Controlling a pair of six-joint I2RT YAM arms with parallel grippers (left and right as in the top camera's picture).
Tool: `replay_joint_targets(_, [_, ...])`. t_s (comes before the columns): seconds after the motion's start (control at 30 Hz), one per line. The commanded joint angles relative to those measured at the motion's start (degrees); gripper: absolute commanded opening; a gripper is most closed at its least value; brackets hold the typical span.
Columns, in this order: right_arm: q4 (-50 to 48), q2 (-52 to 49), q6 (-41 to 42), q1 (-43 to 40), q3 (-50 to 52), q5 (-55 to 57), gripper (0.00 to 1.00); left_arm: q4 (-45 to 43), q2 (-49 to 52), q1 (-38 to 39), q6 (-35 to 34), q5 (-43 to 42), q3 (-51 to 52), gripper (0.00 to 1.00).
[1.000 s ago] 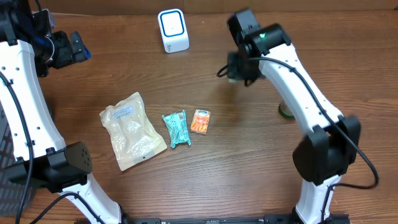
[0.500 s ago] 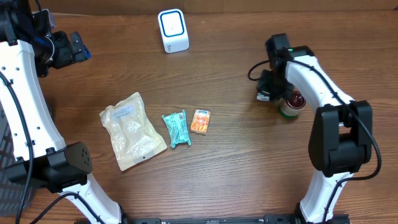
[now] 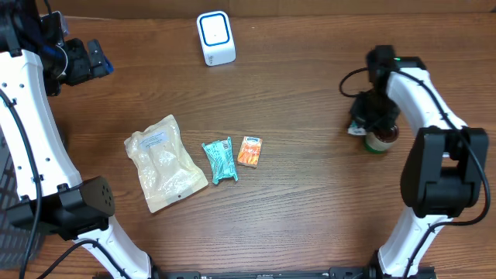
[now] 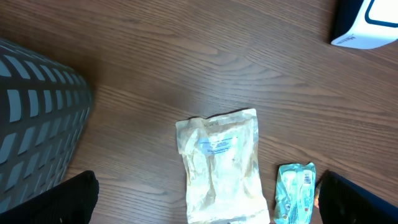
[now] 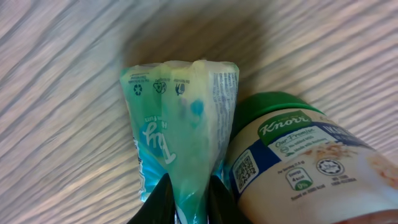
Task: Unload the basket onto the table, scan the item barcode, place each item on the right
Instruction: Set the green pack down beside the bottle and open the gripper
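My right gripper (image 5: 189, 204) is shut on a teal and white packet (image 5: 180, 124), one dark finger on each side of it. The packet hangs just over the wood, pressed against a green-lidded Knorr jar (image 5: 305, 165). From overhead, this gripper (image 3: 370, 116) sits at the right of the table, beside the jar (image 3: 381, 140). The white scanner (image 3: 215, 37) stands at the back centre. My left gripper (image 3: 94, 62) hovers high at the back left, open and holding nothing. Its view looks down on a pale pouch (image 4: 222, 165).
A pale pouch (image 3: 164, 163), a teal wrapper (image 3: 219, 160) and a small orange packet (image 3: 249, 151) lie in a row mid-table. A dark slatted basket (image 4: 34, 118) stands at the left edge. The scanner's corner (image 4: 367, 25) shows in the left wrist view.
My right arm has swung from near the scanner to the right and forward, ending beside the jar. The left arm and the items mid-table have not moved.
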State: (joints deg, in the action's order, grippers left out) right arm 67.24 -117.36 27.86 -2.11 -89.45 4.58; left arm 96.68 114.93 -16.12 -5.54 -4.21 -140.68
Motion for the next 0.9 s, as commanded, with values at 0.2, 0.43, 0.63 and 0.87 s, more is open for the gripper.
replay_joint_targets(0.2, [-1.60, 0.55, -2.86, -1.27, -0.24, -1.64, 0.48, 0.11, 0.09, 0.39, 0.83, 0.15, -0.02, 1.00])
replay_joint_targets(0.43, [2.14, 1.01, -6.38, -1.05, -7.10, -10.34, 0.61, 0.11, 0.09, 0.39, 0.83, 0.17, -0.02, 1.00])
replay_joint_targets(0.63, [8.02, 1.01, -8.94, 1.90, -13.11, -16.65, 0.75, 0.11, 0.09, 0.39, 0.85, 0.15, -0.02, 0.99])
replay_joint_targets(0.87, [4.81, 0.85, -12.07, 9.40, -11.39, -29.14, 1.00, 0.11, 0.09, 0.39, 0.83, 0.17, -0.02, 1.00])
